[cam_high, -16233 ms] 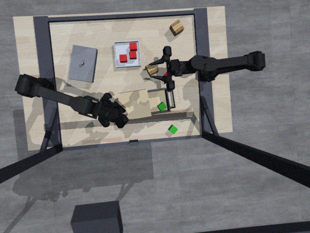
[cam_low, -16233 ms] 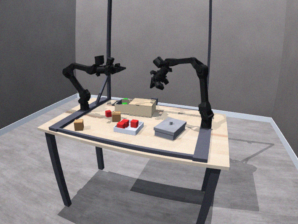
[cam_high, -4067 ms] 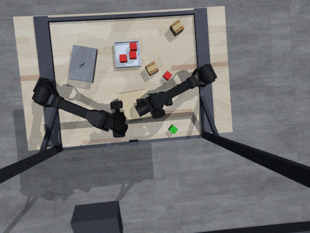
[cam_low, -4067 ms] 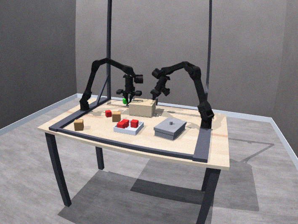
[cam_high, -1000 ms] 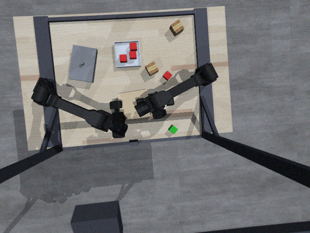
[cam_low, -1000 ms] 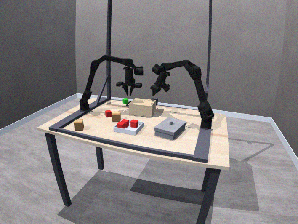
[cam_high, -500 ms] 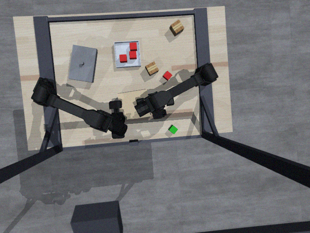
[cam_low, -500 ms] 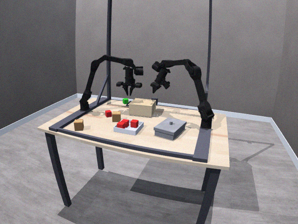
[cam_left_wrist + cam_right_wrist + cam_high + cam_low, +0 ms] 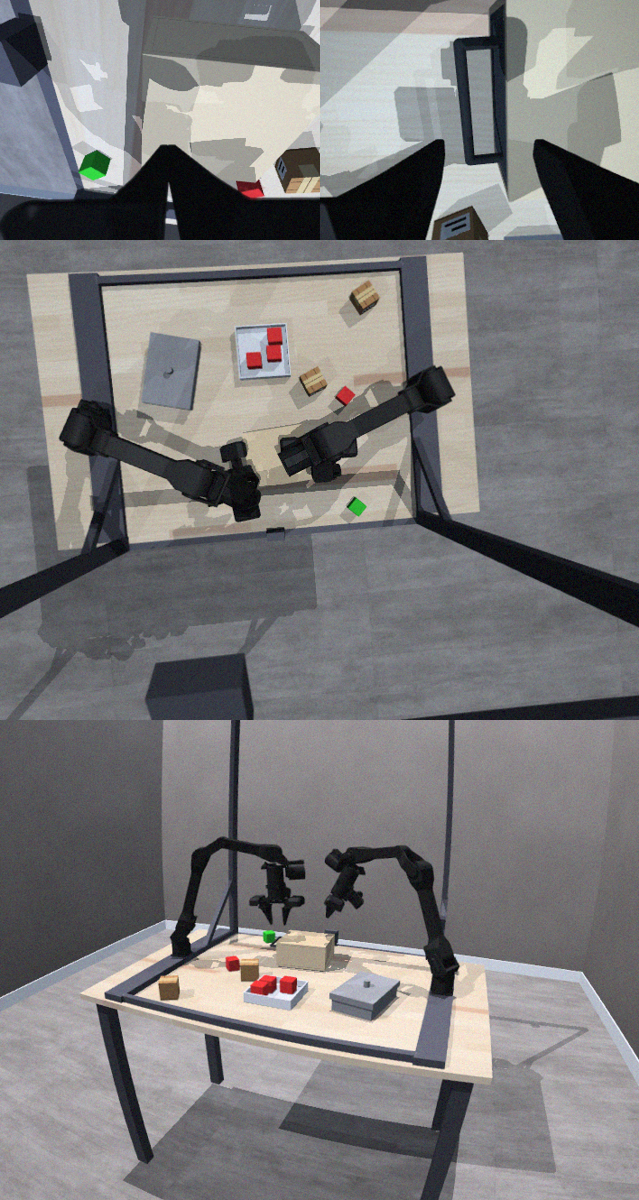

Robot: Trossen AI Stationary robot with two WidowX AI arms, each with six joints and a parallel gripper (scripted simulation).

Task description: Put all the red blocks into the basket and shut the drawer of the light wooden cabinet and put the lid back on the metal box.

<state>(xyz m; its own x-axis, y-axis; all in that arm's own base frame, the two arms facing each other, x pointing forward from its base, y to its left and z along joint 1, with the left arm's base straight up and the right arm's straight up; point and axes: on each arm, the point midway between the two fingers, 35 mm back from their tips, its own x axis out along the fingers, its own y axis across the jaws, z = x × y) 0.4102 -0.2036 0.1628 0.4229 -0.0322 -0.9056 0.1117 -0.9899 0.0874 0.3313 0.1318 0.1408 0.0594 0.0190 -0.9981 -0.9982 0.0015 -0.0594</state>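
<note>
Three red blocks lie in the white basket. Another red block lies on the table. The lid sits on the metal box. The light wooden cabinet has its drawer front close against it; any small gap cannot be told. My right gripper is open and empty above the drawer's black handle. My left gripper is shut and empty above the cabinet's far side.
A green block lies near the table edge. One wooden crate stands between the basket and the loose red block; another crate stands near a corner. Frame beams border the table.
</note>
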